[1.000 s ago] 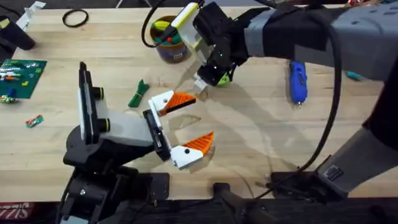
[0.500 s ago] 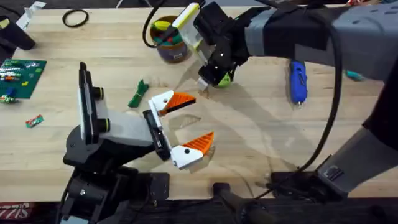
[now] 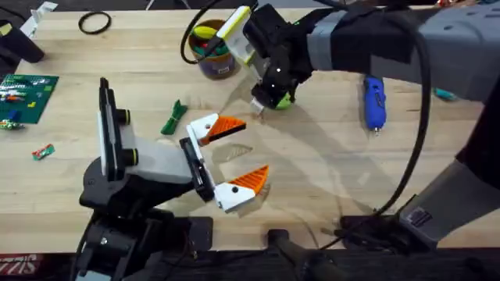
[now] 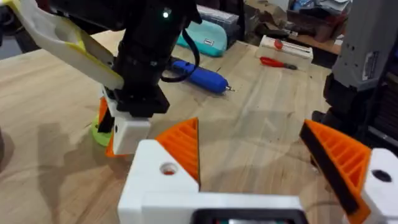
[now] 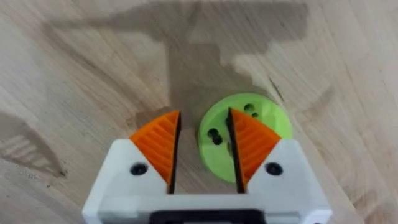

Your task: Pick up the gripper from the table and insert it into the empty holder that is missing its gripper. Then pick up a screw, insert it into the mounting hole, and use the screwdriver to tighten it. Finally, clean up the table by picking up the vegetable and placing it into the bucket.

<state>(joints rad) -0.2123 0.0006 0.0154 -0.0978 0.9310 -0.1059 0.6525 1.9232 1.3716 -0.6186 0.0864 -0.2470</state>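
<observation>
The right gripper [image 5: 202, 155] is being held low over the lime-green disc [image 5: 245, 140], well in from the table's far edge, near the bucket [image 3: 209, 48]. Its jaws are being kept narrowly parted, with nothing gripped; one orange pad [image 5: 249, 143] is overlapping the disc, and the gap is being presented beside it rather than around it. A misplaced closure is being risked: the disc is likely to be pushed aside or clipped at its rim.

The left gripper [image 3: 234, 156] is being held wide open and empty towards the near edge. The vegetable [image 3: 173, 117] is lying just beside it on the table [image 3: 328, 164], where a sweep could be knocking it away. The screwdriver [image 3: 374, 101] is lying towards the right edge, untouched
</observation>
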